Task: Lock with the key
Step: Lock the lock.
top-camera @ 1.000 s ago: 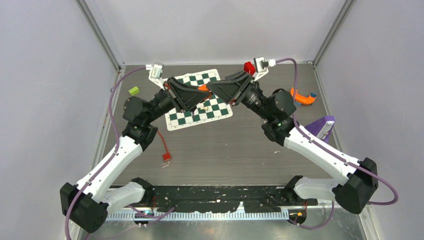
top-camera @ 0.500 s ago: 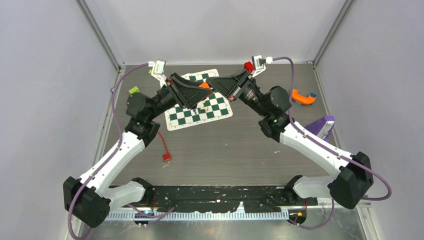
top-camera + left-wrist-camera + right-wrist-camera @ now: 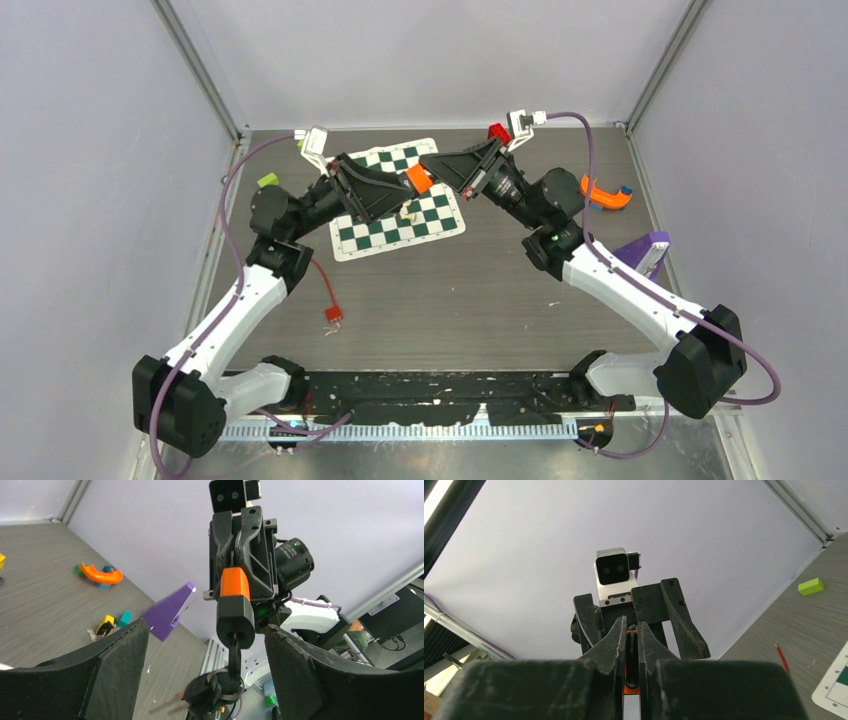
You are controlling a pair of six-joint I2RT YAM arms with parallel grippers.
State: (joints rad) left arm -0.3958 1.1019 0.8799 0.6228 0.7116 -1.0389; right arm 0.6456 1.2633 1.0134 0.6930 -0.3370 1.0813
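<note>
Two robot arms meet tip to tip above a checkered mat in the upper middle of the overhead view, with an orange-and-black padlock raised between them. The right gripper reaches in from the upper right and is pinched narrow on the padlock's orange upper part. In the left wrist view its black fingers come down on that orange section from the top of the frame. The padlock's black body hangs just below them at centre.

A key projects from the underside of the padlock, and a key ring with more keys dangles at the bottom centre. The left gripper is spread wide. Its two dark fingers rise from the lower left and lower right of its own camera's frame, one on each side of the key and clear of it.

In the right wrist view, that arm's own fingers stand almost together at bottom centre. A sliver of the orange padlock shows between them, and the left gripper faces them against a pale wall.

On the grey table, an orange curved piece and a purple wedge lie toward the right edge of the overhead view. A green block sits at the upper left, well apart from both.
</note>
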